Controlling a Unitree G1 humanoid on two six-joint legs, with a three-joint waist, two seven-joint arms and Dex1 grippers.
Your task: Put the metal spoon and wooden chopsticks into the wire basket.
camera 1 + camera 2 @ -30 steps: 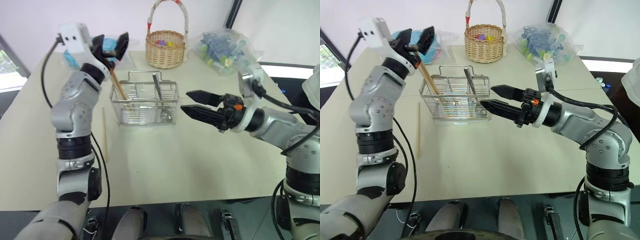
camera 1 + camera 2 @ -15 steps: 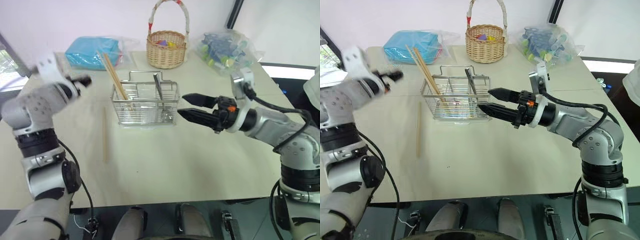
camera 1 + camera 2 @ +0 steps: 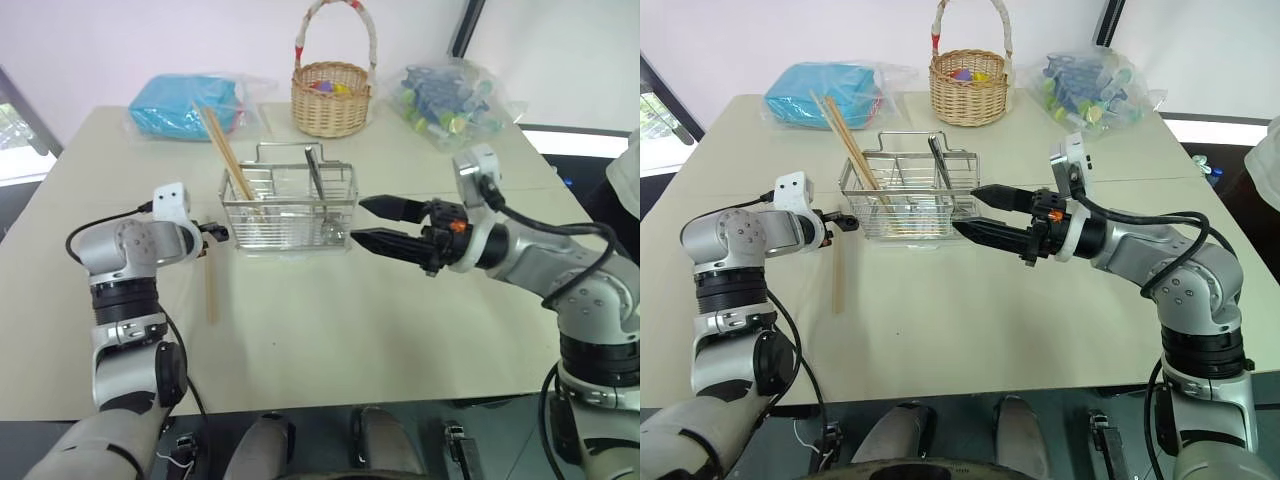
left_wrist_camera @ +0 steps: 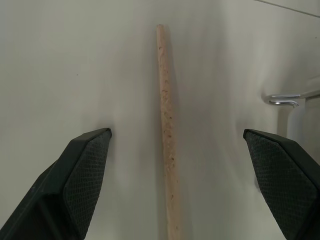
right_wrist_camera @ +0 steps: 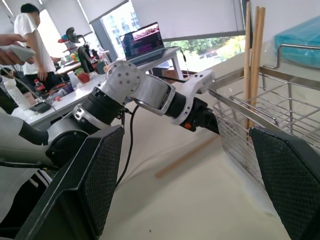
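The wire basket (image 3: 290,207) stands mid-table. Two wooden chopsticks (image 3: 226,152) lean in its left compartment, and the metal spoon (image 3: 316,176) stands in it with its handle up. A third chopstick (image 3: 210,282) lies flat on the table left of the basket. My left gripper (image 3: 219,234) hangs low over that stick's far end; in the left wrist view it is open (image 4: 175,132), with the stick (image 4: 166,150) running between the fingers, untouched. My right gripper (image 3: 360,220) hovers open and empty at the basket's right end, pointing left.
A round wicker basket (image 3: 332,97) stands at the back, with a blue packet (image 3: 185,104) in plastic to its left and a bag of coloured pieces (image 3: 446,95) to its right. In the right wrist view a person (image 5: 25,30) stands far off by desks.
My left arm has swung down from above the basket's left side to just over the loose chopstick, its gripper now tipped downward. The right gripper has held its place.
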